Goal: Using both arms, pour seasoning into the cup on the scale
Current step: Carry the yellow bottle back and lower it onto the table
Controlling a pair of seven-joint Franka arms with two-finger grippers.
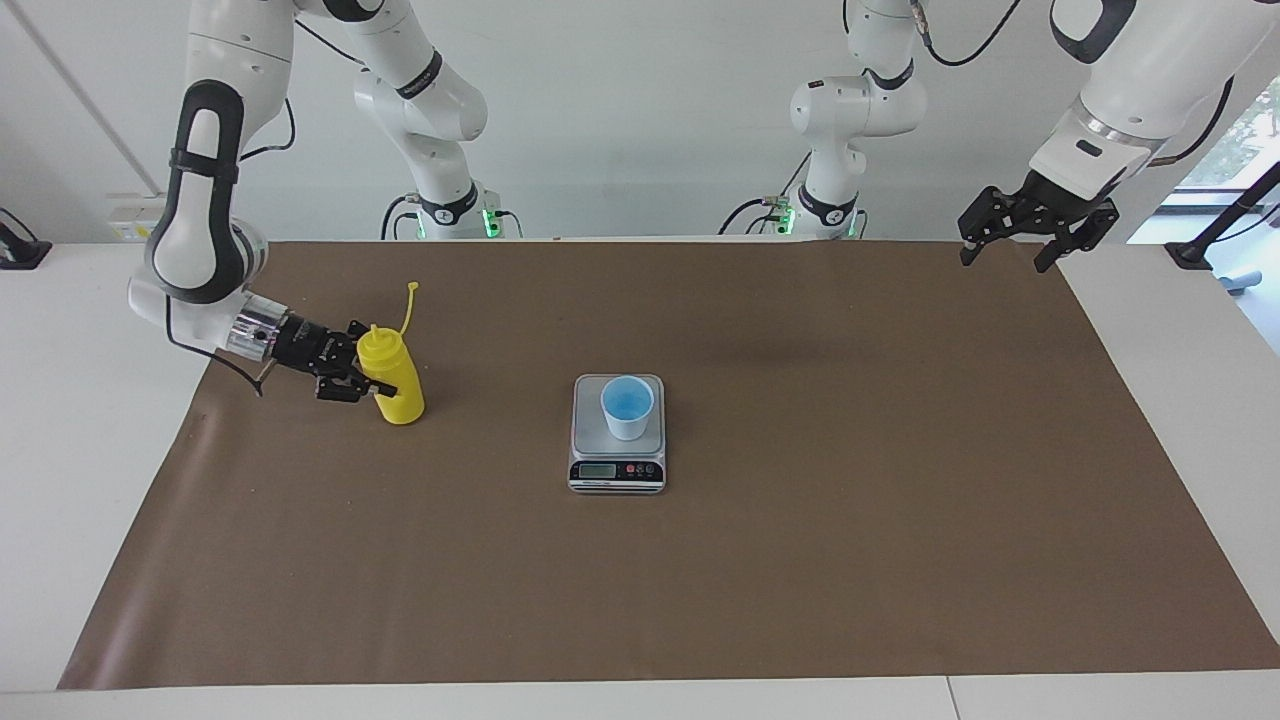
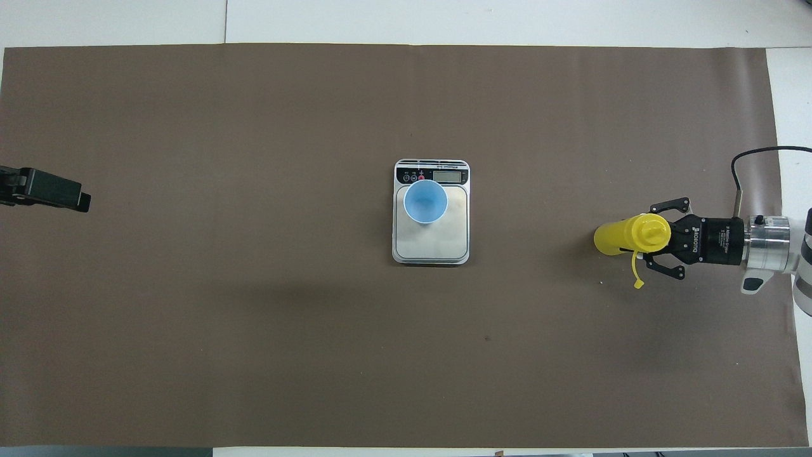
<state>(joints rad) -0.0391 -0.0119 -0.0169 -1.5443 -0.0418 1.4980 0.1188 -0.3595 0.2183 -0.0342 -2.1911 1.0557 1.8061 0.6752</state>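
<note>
The seasoning, a yellow squeeze bottle (image 1: 393, 378) (image 2: 625, 235), is low over the brown mat at the right arm's end, its top leaning a little toward that arm and its cap strap hanging loose. My right gripper (image 1: 368, 379) (image 2: 652, 237) comes in slanting down from the side and is shut on the bottle's upper body. The pale blue cup (image 1: 627, 406) (image 2: 425, 201) stands upright on the scale (image 1: 617, 470) (image 2: 431, 244) at the middle of the mat. My left gripper (image 1: 1003, 262) (image 2: 76, 198) hangs open and holds nothing above the middle of the mat's short edge at the left arm's end.
A brown mat (image 1: 800, 520) covers most of the white table. Two smaller white arms with green-lit bases (image 1: 455, 215) (image 1: 825, 215) stand still at the robots' edge of the table.
</note>
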